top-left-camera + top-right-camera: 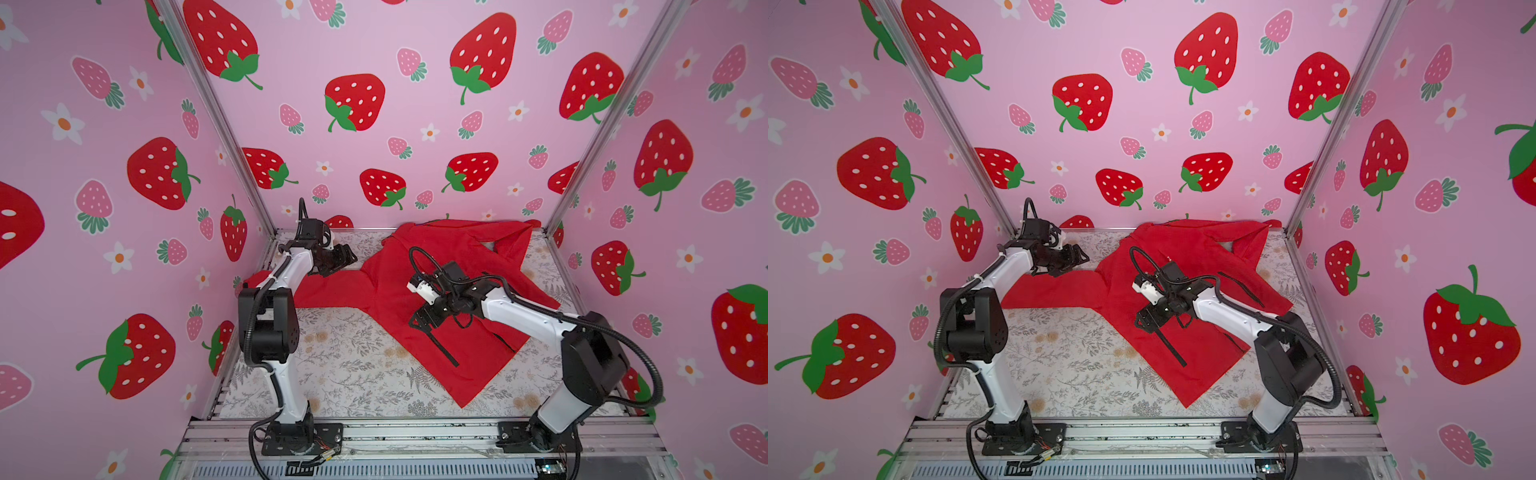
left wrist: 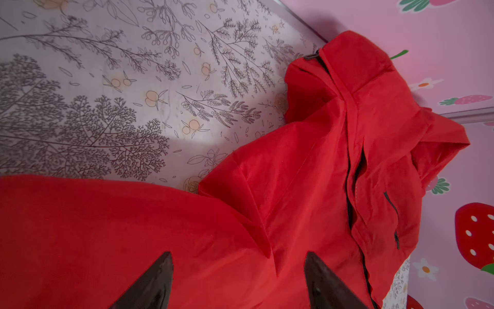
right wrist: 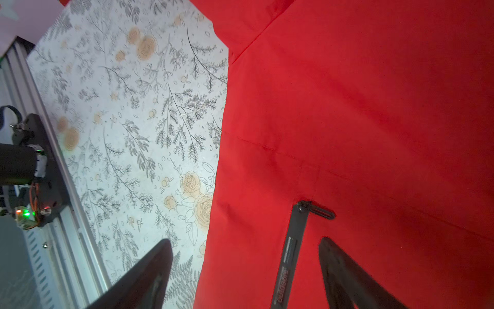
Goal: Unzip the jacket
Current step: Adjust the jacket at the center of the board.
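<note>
red jacket (image 1: 436, 291) flat on bench (image 1: 332, 374). left jaws apart over its sleeve; right jaws apart, empty, near its black zipper pull (image 3: 318, 210). likely step: reaching for pull. next: pinch pull, pin fabric.

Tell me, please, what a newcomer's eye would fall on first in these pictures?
The large bright red thin-fabric jacket dominates, spread over the middle and back of the floral-printed table. Around it rise pink walls printed with big red strawberries. Both robot grippers are open: the right gripper hangs over the jacket's black zipper, the left gripper over its sleeve.
</note>
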{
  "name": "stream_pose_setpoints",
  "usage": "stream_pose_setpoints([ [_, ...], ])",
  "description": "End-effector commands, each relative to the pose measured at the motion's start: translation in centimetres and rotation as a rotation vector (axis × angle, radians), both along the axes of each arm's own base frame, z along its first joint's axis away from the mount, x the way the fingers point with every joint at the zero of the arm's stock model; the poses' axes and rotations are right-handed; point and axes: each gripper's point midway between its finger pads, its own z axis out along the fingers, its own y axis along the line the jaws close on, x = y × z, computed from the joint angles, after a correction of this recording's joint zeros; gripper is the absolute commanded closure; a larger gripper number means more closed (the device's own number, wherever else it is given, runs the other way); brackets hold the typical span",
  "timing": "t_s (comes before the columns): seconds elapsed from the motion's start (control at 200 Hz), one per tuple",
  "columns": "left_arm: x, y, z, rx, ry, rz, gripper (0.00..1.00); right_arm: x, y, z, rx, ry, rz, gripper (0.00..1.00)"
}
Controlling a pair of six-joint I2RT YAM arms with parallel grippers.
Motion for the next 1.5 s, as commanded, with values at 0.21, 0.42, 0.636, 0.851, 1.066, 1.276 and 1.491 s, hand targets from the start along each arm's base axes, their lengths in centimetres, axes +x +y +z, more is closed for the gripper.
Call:
stream_pose_setpoints([
  [0.21, 4.8, -0.9, -2.8, -0.052, 0.020, -0.136, 0.25, 3.0, 4.3, -1.6, -0.036, -0.093, 0.006, 0.12],
  [0.42, 4.7, -2.0, -4.9, -0.119, 0.047, -0.178, 0.27, 3.8, 5.1, -1.5, -0.019, -0.100, -0.021, 0.12],
  [0.636, 3.8, -4.4, -6.7, -0.247, 0.097, -0.243, 0.26, 4.6, 3.5, -2.3, -0.054, -0.106, -0.078, 0.13],
  [0.851, 2.6, -6.1, -7.8, -0.329, 0.134, -0.293, 0.42, 6.1, -0.2, -1.4, -0.050, -0.120, -0.178, 0.13],
  [1.066, 3.4, -7.2, -2.6, -0.396, 0.013, -0.320, 1.00, 7.7, -4.6, -0.8, -0.028, -0.112, -0.292, 0.13],
  [1.276, 5.4, -5.0, 8.5, -0.310, -0.247, -0.284, 1.00, 8.4, -8.8, -0.4, -0.001, -0.089, -0.430, 0.14],
  [1.491, 1.7, -5.3, 17.6, -0.189, -0.457, -0.365, 1.00, 8.4, -14.0, -0.2, 0.033, -0.040, -0.603, 0.14],
])
